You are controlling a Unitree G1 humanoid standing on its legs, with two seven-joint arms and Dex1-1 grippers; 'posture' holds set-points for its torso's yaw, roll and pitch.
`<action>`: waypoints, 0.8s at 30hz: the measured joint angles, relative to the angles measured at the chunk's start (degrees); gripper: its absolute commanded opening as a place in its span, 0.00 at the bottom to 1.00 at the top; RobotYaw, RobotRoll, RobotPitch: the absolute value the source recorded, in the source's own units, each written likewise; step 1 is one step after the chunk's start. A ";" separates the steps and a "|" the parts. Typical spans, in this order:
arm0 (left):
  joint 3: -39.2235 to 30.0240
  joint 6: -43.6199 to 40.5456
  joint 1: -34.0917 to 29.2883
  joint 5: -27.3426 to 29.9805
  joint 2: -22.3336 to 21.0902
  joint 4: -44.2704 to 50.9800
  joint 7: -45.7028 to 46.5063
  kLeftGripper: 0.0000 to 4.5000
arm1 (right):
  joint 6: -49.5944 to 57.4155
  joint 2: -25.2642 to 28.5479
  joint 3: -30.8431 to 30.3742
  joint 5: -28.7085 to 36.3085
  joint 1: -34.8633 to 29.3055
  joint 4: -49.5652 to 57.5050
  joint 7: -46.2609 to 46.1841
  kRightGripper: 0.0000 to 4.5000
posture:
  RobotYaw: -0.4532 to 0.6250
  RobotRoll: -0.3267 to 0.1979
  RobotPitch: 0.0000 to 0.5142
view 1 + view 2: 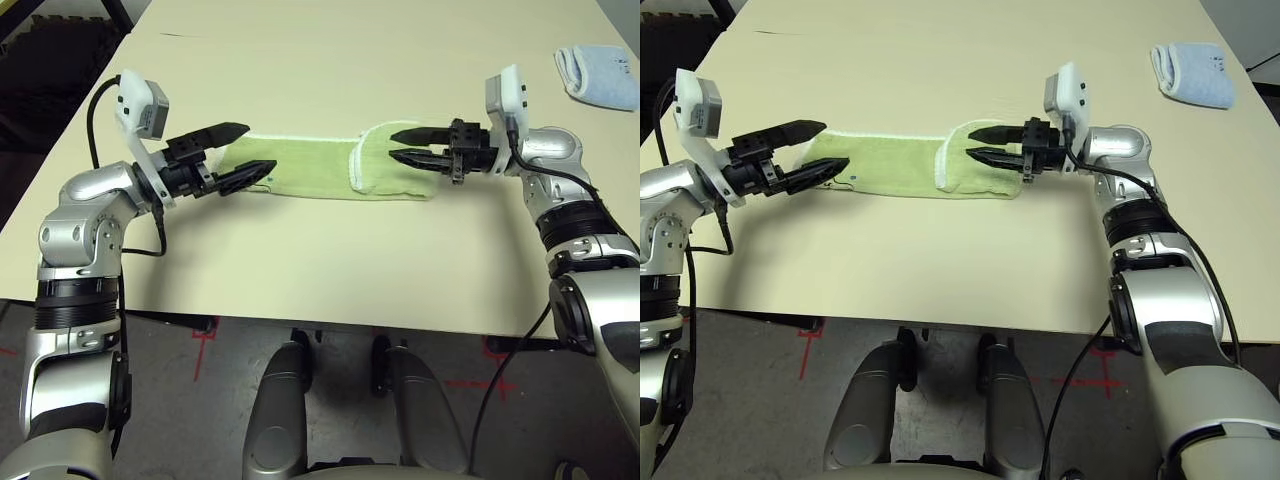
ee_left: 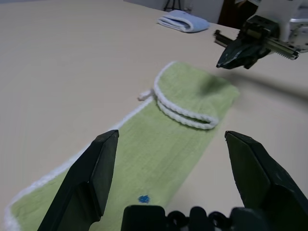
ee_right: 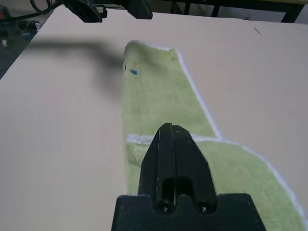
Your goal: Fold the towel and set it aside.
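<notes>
Claws: my left gripper (image 1: pixel 244 155) spread wide over the towel's (image 1: pixel 310 168) left end, holding nothing | my right gripper (image 3: pixel 174 139) shut empty above its folded-over right end | towel lies mid-table (image 1: pixel 300 270)

left arm: reaching in from the left, left gripper (image 1: pixel 240 156) level, jaws spread wide | right arm: bent inward, right gripper (image 1: pixel 398 145) level, pointing left, jaws closed together

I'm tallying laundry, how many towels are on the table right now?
2: the green towel lies between the pincers, its right end folded over; the blue towel sits folded at the far right.
</notes>
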State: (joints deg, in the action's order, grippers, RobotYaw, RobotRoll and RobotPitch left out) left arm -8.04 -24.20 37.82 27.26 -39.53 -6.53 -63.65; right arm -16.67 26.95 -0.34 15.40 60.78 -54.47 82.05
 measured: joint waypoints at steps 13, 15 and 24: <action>4.13 13.09 0.13 -5.84 -1.73 -8.25 -5.88 1.00 | 11.86 -4.05 1.77 -3.95 4.50 -6.88 -12.20 0.00 | 0.50 0.62 0.53; 4.23 13.70 0.45 -5.96 -1.55 -8.68 -6.21 1.00 | 11.03 -4.34 0.35 -6.34 4.50 -8.37 -13.04 0.00 | 0.50 0.62 0.53; 4.23 12.89 1.52 -5.88 -0.64 -7.97 -5.30 1.00 | 6.18 -6.18 -0.56 -10.66 2.06 -13.20 -19.35 0.00 | 0.53 0.62 0.52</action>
State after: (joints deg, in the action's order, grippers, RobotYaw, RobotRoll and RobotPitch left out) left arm -3.81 -11.30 39.34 21.38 -40.17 -14.50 -68.95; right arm -10.49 20.77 -0.91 4.73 62.84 -67.67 62.70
